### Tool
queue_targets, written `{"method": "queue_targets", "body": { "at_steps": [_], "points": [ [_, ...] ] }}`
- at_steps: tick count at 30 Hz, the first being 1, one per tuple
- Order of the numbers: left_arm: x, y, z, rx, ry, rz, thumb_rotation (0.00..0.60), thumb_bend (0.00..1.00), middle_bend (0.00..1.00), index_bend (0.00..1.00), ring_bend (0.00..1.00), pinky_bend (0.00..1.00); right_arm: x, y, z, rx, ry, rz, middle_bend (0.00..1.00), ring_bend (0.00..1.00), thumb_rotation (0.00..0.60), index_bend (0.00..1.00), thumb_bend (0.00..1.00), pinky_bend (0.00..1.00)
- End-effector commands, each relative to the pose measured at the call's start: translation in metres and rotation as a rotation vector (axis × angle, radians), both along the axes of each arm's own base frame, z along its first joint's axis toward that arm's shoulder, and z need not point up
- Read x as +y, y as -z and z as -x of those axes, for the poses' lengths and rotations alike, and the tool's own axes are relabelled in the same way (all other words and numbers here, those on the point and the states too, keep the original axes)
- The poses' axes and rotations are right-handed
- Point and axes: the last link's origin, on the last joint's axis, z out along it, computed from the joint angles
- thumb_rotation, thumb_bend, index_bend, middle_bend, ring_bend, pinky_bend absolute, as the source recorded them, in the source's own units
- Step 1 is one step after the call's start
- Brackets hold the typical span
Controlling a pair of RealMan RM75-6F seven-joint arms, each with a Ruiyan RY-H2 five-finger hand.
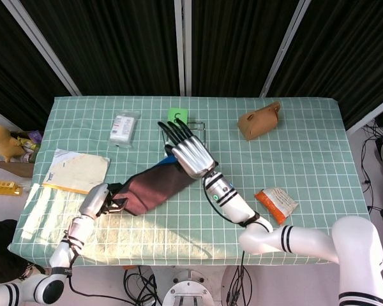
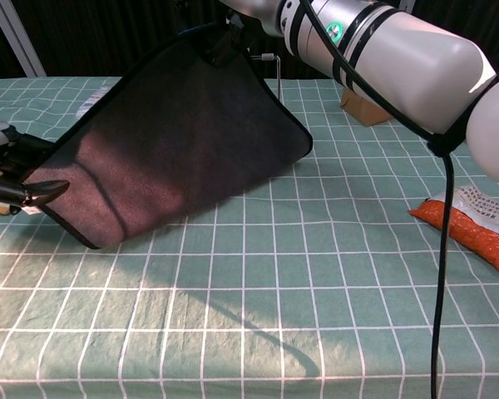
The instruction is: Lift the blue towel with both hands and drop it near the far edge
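Observation:
The blue towel (image 1: 154, 185) looks dark, almost maroon, in the sunlight and hangs stretched as a slanted sheet (image 2: 175, 141) between my two hands. My right hand (image 1: 187, 150) is raised over the middle of the table and grips the towel's upper corner; in the chest view only its dark fingertips (image 2: 223, 43) show at the top edge. My left hand (image 1: 97, 199) holds the lower corner close to the cloth near the front left, seen in the chest view at the left border (image 2: 12, 173). The towel's bottom edge hangs just above the table.
A white packet (image 1: 123, 127), a green tag (image 1: 177, 115) and a thin wire stand (image 1: 202, 129) lie toward the far edge. A brown pouch (image 1: 259, 121) sits far right, an orange snack bag (image 2: 470, 229) at the right, and a paper bag (image 1: 76, 171) at the left.

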Motion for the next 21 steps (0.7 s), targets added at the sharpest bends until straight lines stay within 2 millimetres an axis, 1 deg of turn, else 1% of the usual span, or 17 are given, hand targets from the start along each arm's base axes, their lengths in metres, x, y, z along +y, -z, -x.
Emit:
{"method": "queue_targets", "body": {
  "at_steps": [1, 6, 12, 14, 16, 21],
  "points": [
    [0.000, -0.003, 0.000, -0.005, -0.004, -0.029, 0.600, 0.46, 0.68, 0.75, 0.66, 0.73, 0.001, -0.002, 0.002, -0.001, -0.001, 0.004, 0.00, 0.00, 0.600, 0.90, 0.53, 0.00],
    [-0.003, -0.009, -0.005, 0.008, 0.014, -0.055, 0.600, 0.48, 0.70, 0.77, 0.68, 0.75, 0.004, -0.011, 0.008, -0.021, -0.003, 0.021, 0.00, 0.00, 0.600, 0.90, 0.53, 0.00],
    [-0.001, -0.021, -0.015, 0.029, 0.042, -0.096, 0.600, 0.48, 0.72, 0.78, 0.69, 0.76, 0.008, -0.027, 0.026, -0.052, 0.010, 0.047, 0.00, 0.00, 0.600, 0.91, 0.53, 0.00],
    [0.003, -0.026, -0.020, 0.045, 0.052, -0.101, 0.600, 0.48, 0.72, 0.78, 0.69, 0.76, 0.008, -0.031, 0.033, -0.065, 0.026, 0.050, 0.00, 0.00, 0.600, 0.92, 0.53, 0.00],
    [0.011, -0.035, -0.029, 0.076, 0.074, -0.106, 0.600, 0.48, 0.72, 0.79, 0.69, 0.76, 0.006, -0.033, 0.042, -0.090, 0.058, 0.055, 0.00, 0.00, 0.600, 0.93, 0.53, 0.00],
    [0.034, -0.059, -0.053, 0.129, 0.114, -0.096, 0.600, 0.48, 0.72, 0.79, 0.69, 0.76, 0.000, -0.032, 0.060, -0.152, 0.122, 0.049, 0.00, 0.00, 0.600, 0.95, 0.54, 0.00]
  ]
}}
